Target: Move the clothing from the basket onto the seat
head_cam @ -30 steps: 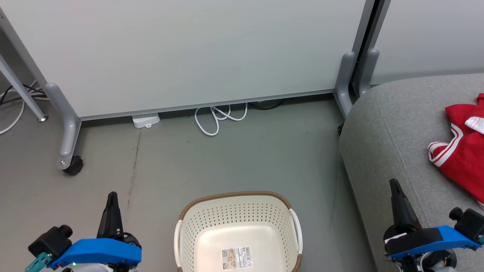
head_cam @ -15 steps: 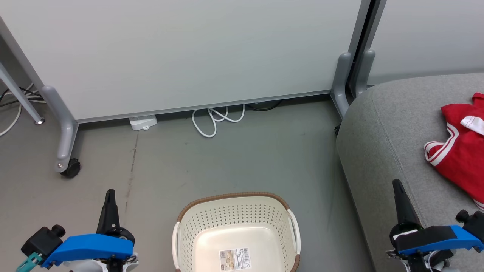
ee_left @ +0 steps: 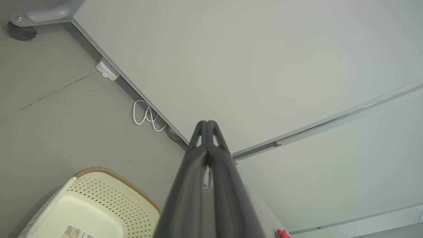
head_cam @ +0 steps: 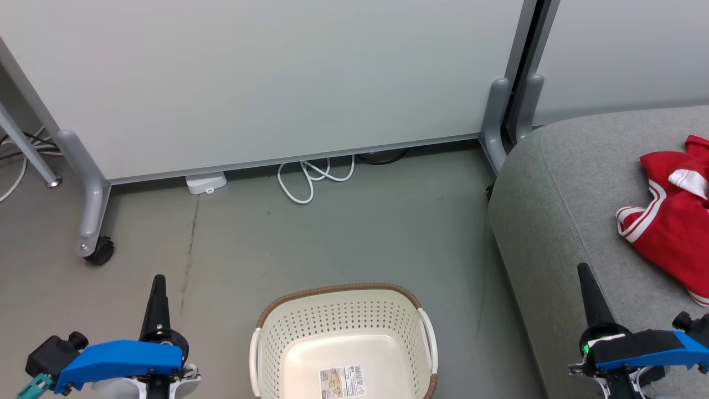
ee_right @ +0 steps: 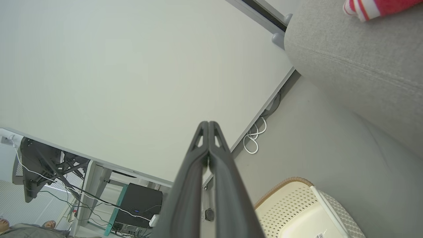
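Clothing (head_cam: pixel 673 221), red w/ white stripes, lies on seat (head_cam: pixel 559 210) top, toward its far R edge. Basket (head_cam: pixel 338 288) sits on floor (head_cam: pixel 360 233) at bottom centre, label (head_cam: pixel 342 381) on its bottom, just L of seat's corner w/ a strip of floor between. L gripper (head_cam: pixel 159 278) & R gripper (head_cam: pixel 582 269): fingers pressed together, holding nothing. L is over floor beside basket, R over seat's near edge. Behind: grey panel (head_cam: pixel 277 83) on a caster (head_cam: pixel 101 253) leg, w/ white cable (head_cam: pixel 304 183) loops & white box (head_cam: pixel 205 182) at its foot.

Basket (head_cam: pixel 338 287) on the floor (head_cam: pixel 360 233), front centre, between left pincer (head_cam: pixel 159 281) and right pincer (head_cam: pixel 584 270); seat (head_cam: pixel 554 194) to its right, carrying the clothing (head_cam: pixel 670 221); partition panel (head_cam: pixel 277 83) behind, cable (head_cam: pixel 307 178) coiled at its foot.
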Motion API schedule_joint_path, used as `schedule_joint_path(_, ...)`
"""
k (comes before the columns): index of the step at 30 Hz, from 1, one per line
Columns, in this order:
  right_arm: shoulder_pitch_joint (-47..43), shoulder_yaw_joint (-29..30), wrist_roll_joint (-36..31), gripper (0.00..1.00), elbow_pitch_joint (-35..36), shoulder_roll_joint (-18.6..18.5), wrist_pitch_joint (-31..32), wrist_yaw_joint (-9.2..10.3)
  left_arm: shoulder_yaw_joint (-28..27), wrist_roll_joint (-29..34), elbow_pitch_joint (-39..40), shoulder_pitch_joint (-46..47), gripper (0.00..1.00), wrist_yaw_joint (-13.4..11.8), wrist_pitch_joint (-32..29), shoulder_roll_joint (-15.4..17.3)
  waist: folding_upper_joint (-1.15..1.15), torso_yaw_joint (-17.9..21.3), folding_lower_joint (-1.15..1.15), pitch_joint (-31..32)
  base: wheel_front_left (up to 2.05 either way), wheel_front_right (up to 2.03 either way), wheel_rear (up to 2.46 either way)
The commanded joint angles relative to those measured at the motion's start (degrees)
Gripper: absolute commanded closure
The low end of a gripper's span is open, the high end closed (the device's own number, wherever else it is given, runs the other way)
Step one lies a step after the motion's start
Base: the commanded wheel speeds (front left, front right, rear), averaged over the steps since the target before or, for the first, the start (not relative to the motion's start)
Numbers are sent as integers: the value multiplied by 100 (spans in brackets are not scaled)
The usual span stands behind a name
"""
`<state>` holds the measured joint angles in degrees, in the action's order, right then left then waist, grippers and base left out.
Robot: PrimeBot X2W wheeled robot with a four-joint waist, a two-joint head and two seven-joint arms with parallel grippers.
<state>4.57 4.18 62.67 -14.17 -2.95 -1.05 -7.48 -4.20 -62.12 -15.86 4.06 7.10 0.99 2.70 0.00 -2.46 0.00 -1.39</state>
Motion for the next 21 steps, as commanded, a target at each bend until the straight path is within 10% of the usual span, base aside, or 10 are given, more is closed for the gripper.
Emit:
schedule_joint_path(1, 144, 24, 127, 100, 53, 0, 32, -2, -29, -123, 75, 145, 100, 35, -40, 22, 0, 4, 0, 2, 0, 0, 0)
schedule_joint_path(21, 166, 109, 1239, 100, 43, 5, 319, -2, -120, -1258, 122, 186, 100, 47, -324, 25, 0, 84, 0, 41, 0, 0, 0)
